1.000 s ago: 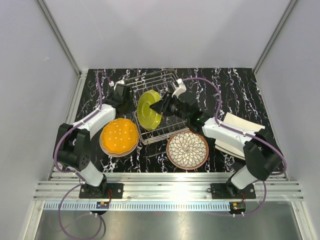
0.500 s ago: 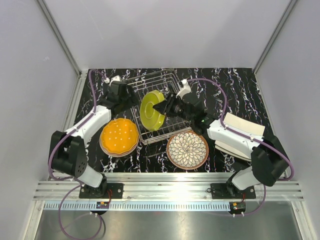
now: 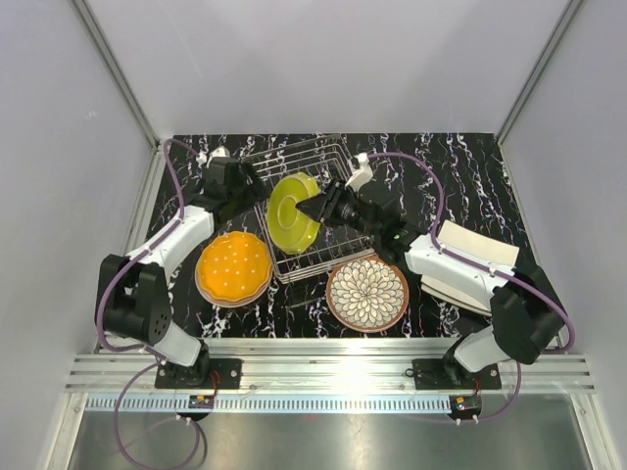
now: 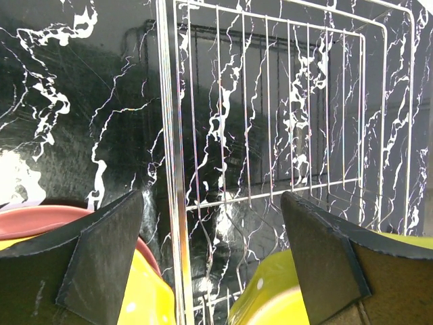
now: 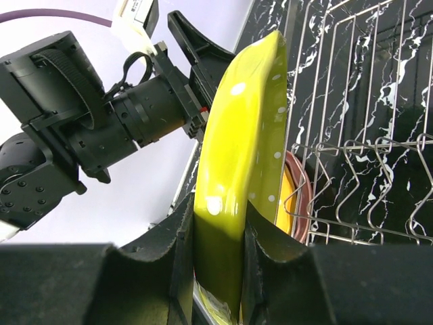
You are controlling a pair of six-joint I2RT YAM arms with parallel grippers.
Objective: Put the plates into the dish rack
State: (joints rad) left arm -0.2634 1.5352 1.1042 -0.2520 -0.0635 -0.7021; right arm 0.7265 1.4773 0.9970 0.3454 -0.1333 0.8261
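1. Since a second ago, the left gripper (image 4: 213,250) has gone from nearly shut to wide open, and the left arm has swung a bit toward the back left corner. The right arm has hardly moved.
2. The left gripper's two fingers (image 4: 101,257) are far apart, with nothing between them. It sits at the left side of the dish rack (image 3: 323,157), near the green plate but not touching it.
3. The right gripper (image 5: 218,230) is closed on the rim of the lime-green plate (image 5: 237,156), with one finger on each face.
4. The lime-green plate (image 3: 292,211) stands on its edge, tilted, over the left part of the dish rack. I cannot tell if its bottom edge touches the wires.
5. The orange plate (image 3: 233,264) lies flat on the black surface (image 3: 470,166), just left of the rack. A pink plate (image 4: 34,220) peeks out from under it.
6. The petal plate (image 3: 367,292) lies flat just in front of the rack.
7. The cream plates (image 3: 475,245) lie at the right, partly under the right arm.
8. From the left wrist, the wires of the rack (image 4: 270,122) run straight ahead.
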